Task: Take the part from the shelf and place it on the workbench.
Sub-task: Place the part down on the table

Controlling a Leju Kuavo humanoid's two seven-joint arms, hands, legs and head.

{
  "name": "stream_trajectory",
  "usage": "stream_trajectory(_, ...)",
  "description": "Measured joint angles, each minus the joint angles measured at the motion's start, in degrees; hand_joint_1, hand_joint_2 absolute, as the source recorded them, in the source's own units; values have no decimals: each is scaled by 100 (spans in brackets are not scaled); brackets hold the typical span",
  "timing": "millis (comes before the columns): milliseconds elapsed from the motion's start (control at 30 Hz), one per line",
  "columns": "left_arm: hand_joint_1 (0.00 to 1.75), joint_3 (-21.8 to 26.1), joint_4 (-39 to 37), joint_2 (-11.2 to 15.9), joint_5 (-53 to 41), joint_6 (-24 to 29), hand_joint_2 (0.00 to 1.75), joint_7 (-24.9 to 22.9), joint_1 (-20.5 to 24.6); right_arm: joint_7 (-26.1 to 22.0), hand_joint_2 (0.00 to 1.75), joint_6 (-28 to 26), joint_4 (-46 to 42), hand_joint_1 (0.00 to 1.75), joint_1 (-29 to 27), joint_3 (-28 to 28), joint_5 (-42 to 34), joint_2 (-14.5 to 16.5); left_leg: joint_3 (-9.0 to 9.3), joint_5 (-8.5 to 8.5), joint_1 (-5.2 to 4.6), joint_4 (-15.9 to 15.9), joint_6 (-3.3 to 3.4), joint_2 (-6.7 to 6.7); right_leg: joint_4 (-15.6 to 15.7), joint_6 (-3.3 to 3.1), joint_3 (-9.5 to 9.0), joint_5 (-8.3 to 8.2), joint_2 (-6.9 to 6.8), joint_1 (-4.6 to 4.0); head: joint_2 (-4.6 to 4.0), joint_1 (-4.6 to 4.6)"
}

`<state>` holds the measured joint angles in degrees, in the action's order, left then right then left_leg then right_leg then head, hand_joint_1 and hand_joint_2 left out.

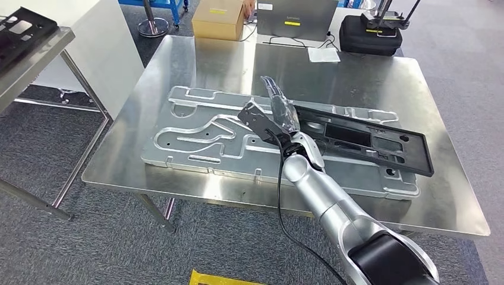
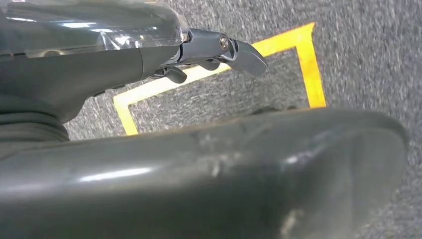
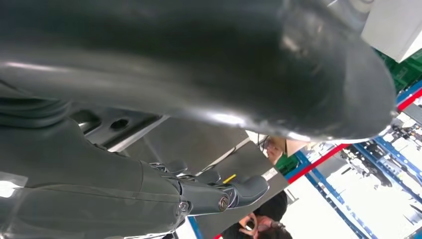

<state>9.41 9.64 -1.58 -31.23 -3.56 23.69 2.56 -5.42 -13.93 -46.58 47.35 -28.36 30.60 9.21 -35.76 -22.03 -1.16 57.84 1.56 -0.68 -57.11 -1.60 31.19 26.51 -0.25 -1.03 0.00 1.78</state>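
The black part (image 1: 362, 139) lies flat on the metal plate (image 1: 196, 133) atop the workbench (image 1: 416, 89), apparently set down. The right hand (image 1: 279, 122) hovers at its near end with fingers apart, grasping nothing. The left hand (image 2: 149, 55) hangs over the floor, empty, fingers loosely spread.

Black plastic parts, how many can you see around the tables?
2. One black part lies on the metal plate on the workbench, at the right hand. Another sits on the shelf at far left, partly cut off.
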Motion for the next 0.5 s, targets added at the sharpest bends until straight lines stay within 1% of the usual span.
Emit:
stream_trajectory(33,0,2,0,4,0,0,0,0,0,0,0,-2,0,0,3,-7,0,2,-28,-56,-6,37,-38,1,69,-20,-1,-58,-10,28,0,-6)
stream_trajectory(67,0,4,0,10,-1,-1,0,-1,-1,0,0,-3,0,0,7,-16,-1,4,-85,-197,-5,169,-81,2,132,-34,12,-126,-21,60,0,-19)
stream_trajectory(100,0,8,0,16,-4,-2,0,-2,-2,-1,0,-4,1,0,8,-27,-7,5,-179,-418,15,425,-128,4,171,-34,41,-184,-32,85,0,-33)
stream_trajectory(133,0,14,0,15,-8,-4,0,-3,-3,-1,0,-7,1,0,3,-38,-18,6,-292,-670,46,768,-184,7,178,-37,90,-226,-32,94,0,-46)
stream_trajectory(167,0,21,0,15,-13,-5,0,-4,-4,-4,0,-13,3,0,-8,-46,-33,5,-401,-884,88,1138,-237,9,162,-22,150,-259,-38,104,0,-54)
stream_trajectory(200,0,28,0,16,-21,-7,0,-4,-5,-9,0,-23,5,0,-30,-52,-53,5,-460,-1002,129,1416,-286,14,137,-1,214,-286,-43,117,0,-54)
stream_trajectory(233,0,34,0,17,-36,-7,0,-4,-5,-21,0,-39,8,0,-58,-58,-76,5,-428,-1002,168,1509,-335,19,100,23,284,-311,-47,136,0,-54)
stream_trajectory(267,0,37,0,19,-54,-8,0,-4,-5,-40,0,-57,9,0,-87,-62,-101,4,-294,-905,205,1393,-383,25,53,48,357,-332,-50,161,0,-54)
stream_trajectory(300,0,38,0,20,-78,-10,0,-4,-4,-66,0,-76,9,0,-113,-66,-127,4,-62,-755,245,1080,-433,31,-9,76,433,-347,-51,189,0,-54)
stream_trajectory(333,0,38,0,19,-97,-12,0,-4,1,-93,0,-92,8,0,-133,-67,-151,4,187,-683,270,693,-482,34,-76,109,511,-360,-50,210,0,-54)
stream_trajectory(367,0,39,0,16,-108,-15,0,-3,5,-120,0,-112,7,0,-150,-67,-177,3,372,-623,272,397,-482,25,-134,145,577,-374,-45,221,0,-61)
stream_trajectory(400,0,40,0,13,-115,-17,0,-2,7,-150,0,-132,5,0,-174,-68,-198,3,474,-617,269,203,-460,14,-180,184,626,-391,-38,218,0,-64)
stream_trajectory(433,0,41,0,10,-118,-19,0,-1,10,-181,0,-153,4,0,-206,-69,-219,2,484,-641,253,152,-409,2,-201,227,657,-419,-28,204,0,-68)
stream_trajectory(467,0,42,0,9,-126,-20,0,0,9,-227,0,-179,3,0,-254,-70,-243,-4,452,-600,242,174,-335,-8,-203,268,670,-453,-20,197,0,-73)
stream_trajectory(500,0,43,0,8,-147,-20,0,-2,9,-288,0,-203,0,0,-318,-72,-263,-13,418,-578,250,165,-274,-4,-204,305,683,-477,-14,198,0,-70)
